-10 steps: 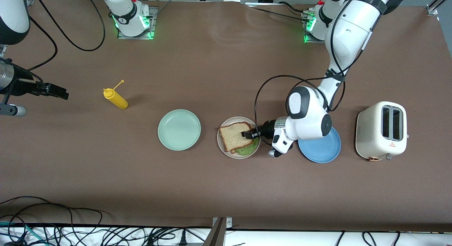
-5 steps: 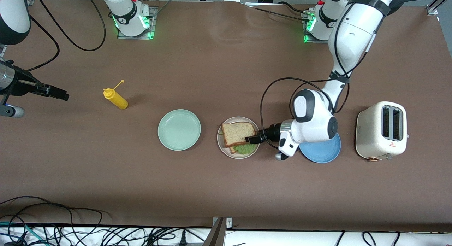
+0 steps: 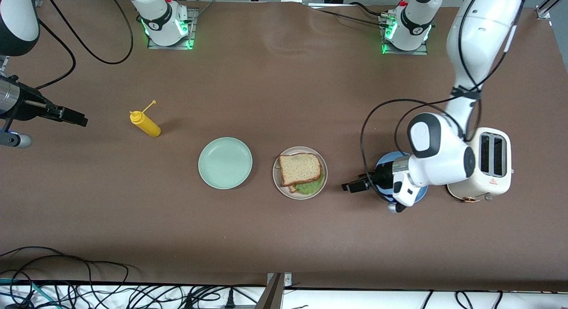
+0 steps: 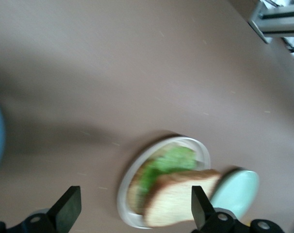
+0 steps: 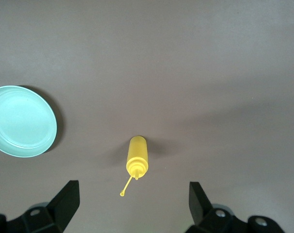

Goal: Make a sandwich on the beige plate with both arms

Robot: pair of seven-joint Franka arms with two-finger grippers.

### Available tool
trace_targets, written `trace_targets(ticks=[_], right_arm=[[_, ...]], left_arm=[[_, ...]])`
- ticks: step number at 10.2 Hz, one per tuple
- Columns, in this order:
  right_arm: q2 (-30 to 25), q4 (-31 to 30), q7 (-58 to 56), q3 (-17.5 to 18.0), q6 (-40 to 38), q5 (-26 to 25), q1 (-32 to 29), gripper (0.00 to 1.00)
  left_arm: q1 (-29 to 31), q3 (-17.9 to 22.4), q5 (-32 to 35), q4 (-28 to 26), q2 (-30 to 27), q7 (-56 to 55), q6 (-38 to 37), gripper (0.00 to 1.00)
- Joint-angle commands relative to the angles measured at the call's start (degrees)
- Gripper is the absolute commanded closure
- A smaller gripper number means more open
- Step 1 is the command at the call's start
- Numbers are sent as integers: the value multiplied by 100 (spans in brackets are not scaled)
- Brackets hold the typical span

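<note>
One small red mark shows on the toaster (image 3: pixel 480 164), unreadable. Brown matte covering spans the table (image 3: pixel 284 238); cables lie along the lower frame edge. Mid-frame, the sandwich (image 3: pixel 300 170) rests on the beige plate (image 3: pixel 278 184). Just beside it, over bare table, hangs the left gripper (image 3: pixel 351 186), fingers spread and empty. At the upper-left frame edge the right gripper (image 3: pixel 73 117) waits, likewise spread.

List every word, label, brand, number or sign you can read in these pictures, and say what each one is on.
No text can be read.
Toaster: a small red mark on its side nearest the front camera, too small to read.
Arm bases: a round dark emblem on each, too small to read.
Mustard bottle, beige plate, mint-green plate, blue plate: no markings.
</note>
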Motion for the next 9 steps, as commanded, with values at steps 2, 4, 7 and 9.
trace_targets(ticks=[2,4,7,9], right_arm=[[23,93,172,6,-82,59,18,0],[23,93,207,-3,-117,59,18,0],[23,93,225,6,-117,59,18,0],[23,93,234,6,-109,59,18,0]], left_arm=[[432,-45,2534,-775,-967,455,-448,0],[809,-36,2827,-1058,-1232,726,-466,0],[1249,-1,3426,-1086,-1251,1807,-466,0],[1276,8,3435,-1077,-1277,1924,-466,0]])
